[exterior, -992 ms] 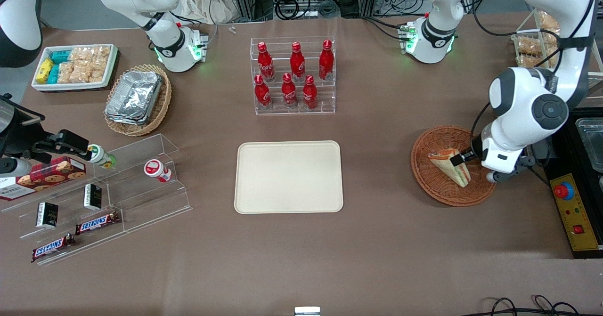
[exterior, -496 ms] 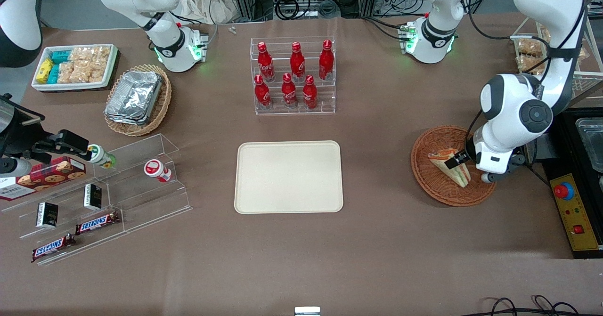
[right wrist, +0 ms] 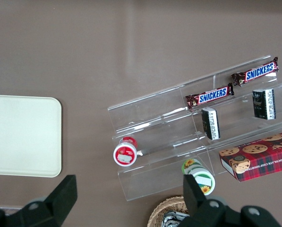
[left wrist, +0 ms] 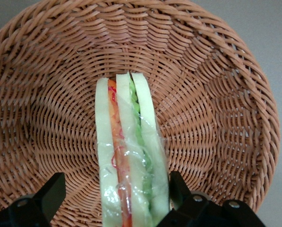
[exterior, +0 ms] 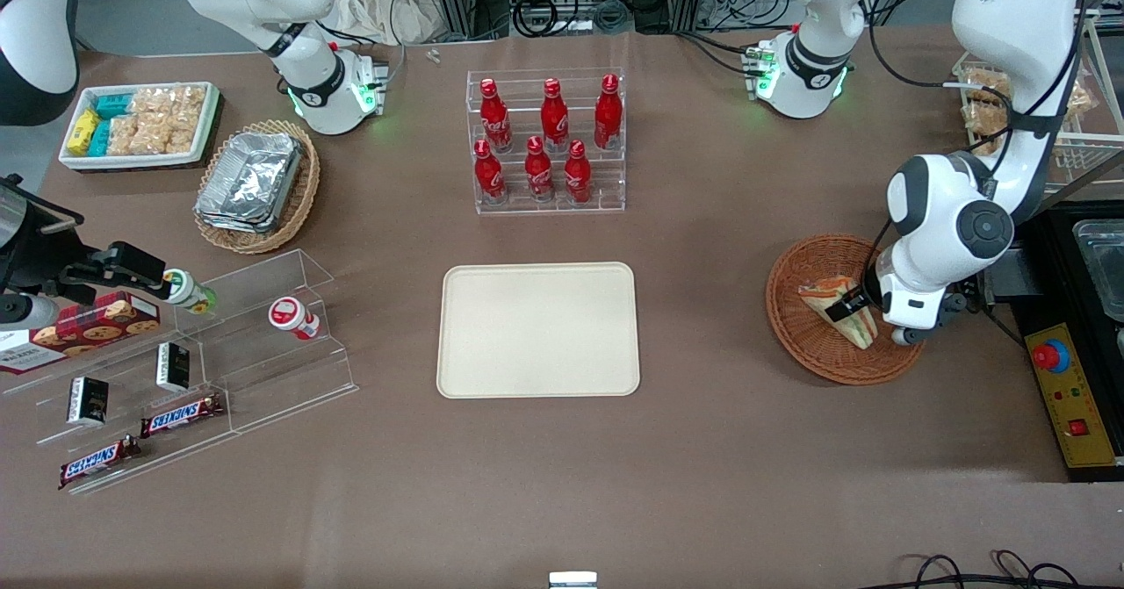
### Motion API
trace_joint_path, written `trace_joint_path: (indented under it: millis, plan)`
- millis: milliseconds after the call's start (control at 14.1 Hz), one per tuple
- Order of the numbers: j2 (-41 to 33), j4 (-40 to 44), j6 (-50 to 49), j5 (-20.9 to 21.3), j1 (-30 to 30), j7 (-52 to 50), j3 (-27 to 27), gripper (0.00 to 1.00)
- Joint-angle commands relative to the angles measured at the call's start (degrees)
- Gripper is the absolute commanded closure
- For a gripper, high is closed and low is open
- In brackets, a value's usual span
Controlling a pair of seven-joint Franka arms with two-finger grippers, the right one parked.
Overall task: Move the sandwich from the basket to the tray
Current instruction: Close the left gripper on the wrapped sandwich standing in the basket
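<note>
The gripper [left wrist: 113,198] sits low in the basket [exterior: 817,352], its open fingers [left wrist: 48,196] straddling the sandwich [left wrist: 129,161] without squeezing it; the tray [exterior: 538,329] lies well apart.

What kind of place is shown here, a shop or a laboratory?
Probably a robot lab staged as a snack shop: cola bottles on a clear rack, Snickers bars on acrylic shelves. The tool is open around the sandwich in the basket.

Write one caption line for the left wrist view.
Open gripper straddling the wrapped sandwich lying in the wicker basket.
</note>
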Motion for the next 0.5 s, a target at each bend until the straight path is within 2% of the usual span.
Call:
trace_joint_path:
  millis: [0, 283, 425]
  plan:
    - [-1.07, -1.34, 1.50, -0.17, 0.23, -3.22, -0.25, 0.21]
    - [-1.59, -0.99, 0.89, 0.36, -0.48, -7.72, -0.34, 0.72]
    - [-3.08, -0.64, -1.74, 0.45, -0.48, -7.73, -0.60, 0.88]
